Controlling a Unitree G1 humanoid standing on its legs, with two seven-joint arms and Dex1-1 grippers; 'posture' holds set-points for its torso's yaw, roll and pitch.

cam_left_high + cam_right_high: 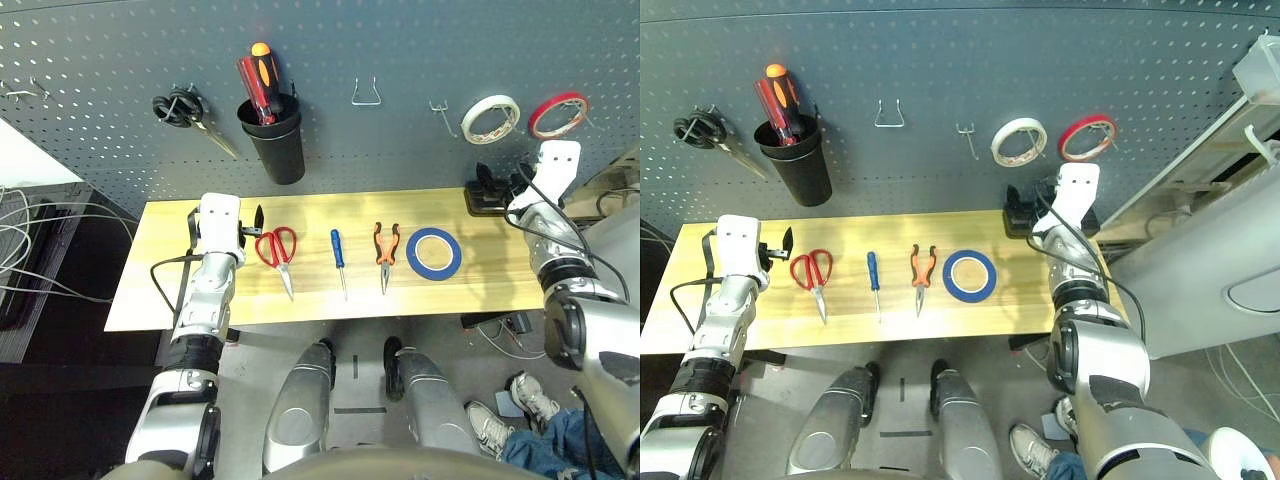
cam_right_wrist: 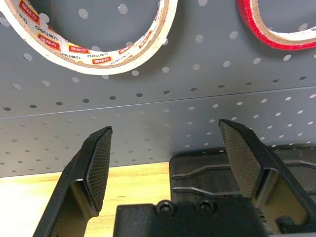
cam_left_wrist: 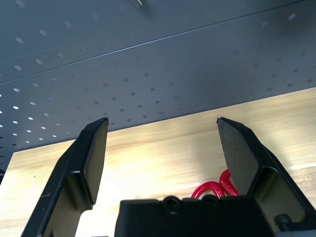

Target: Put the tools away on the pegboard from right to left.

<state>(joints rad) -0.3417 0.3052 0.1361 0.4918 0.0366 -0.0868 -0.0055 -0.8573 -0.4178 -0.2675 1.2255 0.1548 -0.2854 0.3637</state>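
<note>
**So, four tools lined up, both grippers empty**

Basically the head views give the whole layout: a light wooden table (image 1: 300, 300) pushed against the pegboard (image 1: 380, 50), with the tools in a row on it. From the robot's left to right: red-handled scissors (image 1: 279, 252), small blue-handled screwdriver (image 1: 339, 258), orange-and-black-handled pliers (image 1: 386, 252), and the blue tape ring (image 1: 433, 253) lying flat. They sit apart, none touching.

The left gripper (image 1: 250, 226) sits over the table's left end, just beside the scissors, fingers spread wide with nothing between them. Its wrist view adds a close-up of the scissors' red loops peeking out beside the gripper body. The right gripper (image 2: 165, 163) is up at the table's right end, also wide open and empty; its wrist view shows a black block (image 2: 237, 173) on the table and the white tape ring (image 2: 94, 47) and red tape ring (image 2: 281, 24) hanging just above.

On the board: black-handled scissors (image 1: 185, 112) on a hook, a black cup (image 1: 275, 140) holding screwdrivers, and a bare wire hook (image 1: 367, 93).

Room-wise: loose cables (image 1: 30, 250) on the robot's left, and a person's sneakers (image 1: 525, 400) on the floor to the right.
</note>
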